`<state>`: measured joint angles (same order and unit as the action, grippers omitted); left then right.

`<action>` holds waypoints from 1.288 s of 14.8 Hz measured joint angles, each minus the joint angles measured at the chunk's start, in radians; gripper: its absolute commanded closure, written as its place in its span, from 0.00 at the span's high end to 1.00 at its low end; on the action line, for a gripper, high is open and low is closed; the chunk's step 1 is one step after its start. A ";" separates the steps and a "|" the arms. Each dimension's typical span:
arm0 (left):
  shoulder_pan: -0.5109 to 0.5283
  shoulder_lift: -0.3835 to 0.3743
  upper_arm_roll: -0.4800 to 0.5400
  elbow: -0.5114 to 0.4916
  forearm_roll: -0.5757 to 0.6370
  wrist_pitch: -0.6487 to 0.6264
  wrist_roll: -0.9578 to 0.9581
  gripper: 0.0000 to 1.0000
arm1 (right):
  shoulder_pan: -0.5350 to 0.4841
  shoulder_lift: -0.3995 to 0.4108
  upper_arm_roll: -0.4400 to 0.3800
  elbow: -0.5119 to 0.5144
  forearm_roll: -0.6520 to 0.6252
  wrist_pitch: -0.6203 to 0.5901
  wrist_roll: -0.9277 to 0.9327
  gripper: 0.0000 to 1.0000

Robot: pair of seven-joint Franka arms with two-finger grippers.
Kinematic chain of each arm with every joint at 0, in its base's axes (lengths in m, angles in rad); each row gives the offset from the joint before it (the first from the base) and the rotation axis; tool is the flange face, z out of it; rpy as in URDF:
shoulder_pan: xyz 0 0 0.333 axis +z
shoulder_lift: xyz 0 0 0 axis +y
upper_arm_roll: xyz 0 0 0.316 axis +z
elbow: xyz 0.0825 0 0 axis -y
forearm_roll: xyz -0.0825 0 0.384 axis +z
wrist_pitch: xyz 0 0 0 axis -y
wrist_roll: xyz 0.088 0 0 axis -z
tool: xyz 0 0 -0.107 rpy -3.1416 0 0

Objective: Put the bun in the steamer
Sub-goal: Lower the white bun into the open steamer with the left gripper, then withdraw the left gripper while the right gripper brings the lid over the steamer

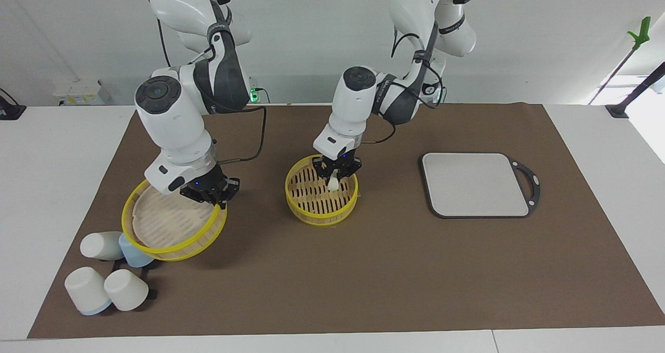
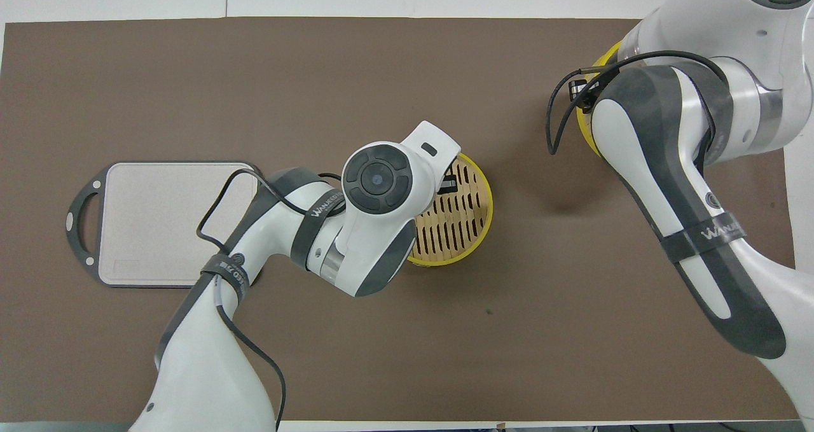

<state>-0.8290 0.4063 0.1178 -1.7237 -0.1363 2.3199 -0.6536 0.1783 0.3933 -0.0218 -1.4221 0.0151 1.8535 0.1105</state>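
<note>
The steamer basket [image 1: 311, 215] stands on the brown mat mid-table, yellow-rimmed with a slatted base; it also shows in the overhead view [image 2: 461, 225]. My left gripper [image 1: 335, 180] is down inside its rim, on the side nearer the robots, opening to let go of the small cream-white bun [image 1: 333, 185]. I cannot tell whether the bun touches the slats. The bun is hidden under the left wrist in the overhead view. My right gripper [image 1: 214, 196] is shut on the rim of the steamer lid [image 1: 171, 223] and holds it tilted toward the right arm's end of the table.
A grey board [image 1: 475, 184] with a black handle lies toward the left arm's end. White cups [image 1: 85, 289] and a blue cup [image 1: 134, 253] lie by the lid's lower edge. The brown mat [image 1: 395, 270] covers the table.
</note>
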 measured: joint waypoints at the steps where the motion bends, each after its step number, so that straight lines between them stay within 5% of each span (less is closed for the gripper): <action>1: -0.006 0.024 0.000 -0.002 0.000 0.020 -0.001 0.30 | 0.001 0.000 0.001 -0.001 0.000 0.000 0.000 0.00; 3: -0.005 0.052 0.003 -0.003 0.000 0.045 -0.001 0.33 | 0.002 0.000 0.002 -0.003 0.001 0.000 0.000 0.00; 5: -0.006 0.066 0.003 -0.004 0.000 0.065 -0.001 0.54 | 0.002 0.000 0.002 -0.006 0.001 0.000 0.000 0.00; 9: -0.012 0.070 0.002 -0.007 0.000 0.072 -0.039 0.66 | 0.002 0.000 0.002 -0.011 0.002 0.000 0.000 0.00; 11: -0.017 0.070 0.003 -0.009 0.000 0.064 -0.050 0.95 | 0.003 0.000 0.003 -0.013 0.002 0.000 0.000 0.00; 12: -0.017 0.068 0.004 -0.008 0.000 0.055 -0.052 1.00 | 0.005 0.000 0.003 -0.013 0.003 0.000 0.003 0.00; 15: -0.003 0.021 0.022 0.003 0.000 -0.039 -0.053 1.00 | 0.025 -0.001 0.004 -0.019 0.005 0.022 0.037 0.00; 19: 0.094 -0.158 0.031 0.018 0.000 -0.263 -0.051 1.00 | 0.085 -0.005 0.008 -0.047 0.006 0.073 0.145 0.00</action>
<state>-0.7350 0.2480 0.1486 -1.7058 -0.1363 2.0565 -0.7041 0.2635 0.3881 -0.0140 -1.4692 0.0212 1.9263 0.2554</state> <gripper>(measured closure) 0.000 0.903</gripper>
